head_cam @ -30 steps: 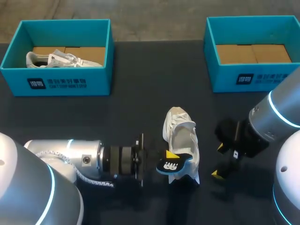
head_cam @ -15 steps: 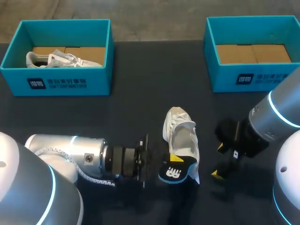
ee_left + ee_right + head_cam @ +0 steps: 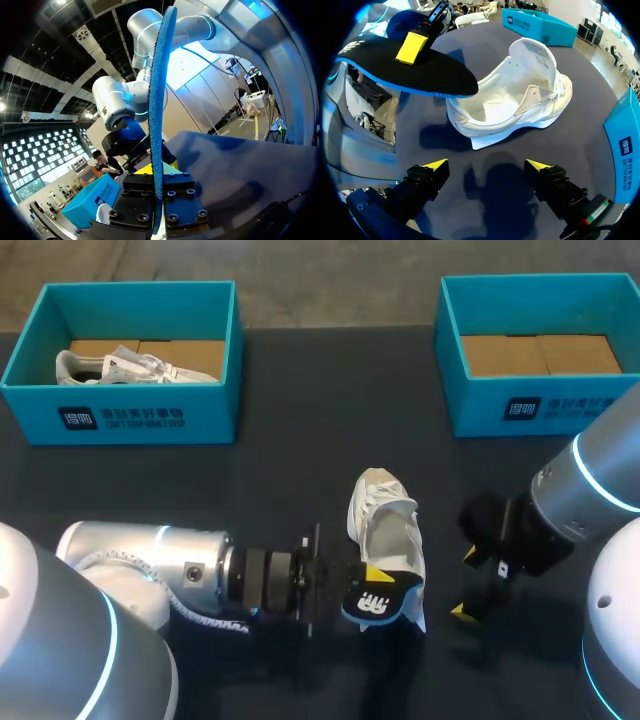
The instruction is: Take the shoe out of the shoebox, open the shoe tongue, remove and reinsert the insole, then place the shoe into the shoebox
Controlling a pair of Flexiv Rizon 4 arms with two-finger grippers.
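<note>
Two fingers of the left gripper (image 3: 366, 578) clamped on the black insole (image 3: 382, 602), held over the white shoe's (image 3: 385, 530) near end, arm stretched level, right gripper (image 3: 487, 165) spread wide and empty, beside the shoe, shoebox (image 3: 520, 405) well beyond.

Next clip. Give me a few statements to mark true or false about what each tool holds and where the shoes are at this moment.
1. The left tool is shut on the insole. True.
2. The white shoe lies inside the right shoebox. False: it lies on the table between the two arms, and that box holds no shoe.
3. The right tool is open and holds nothing. True.
4. The left shoebox is empty. False: a second shoe lies in it.
</note>
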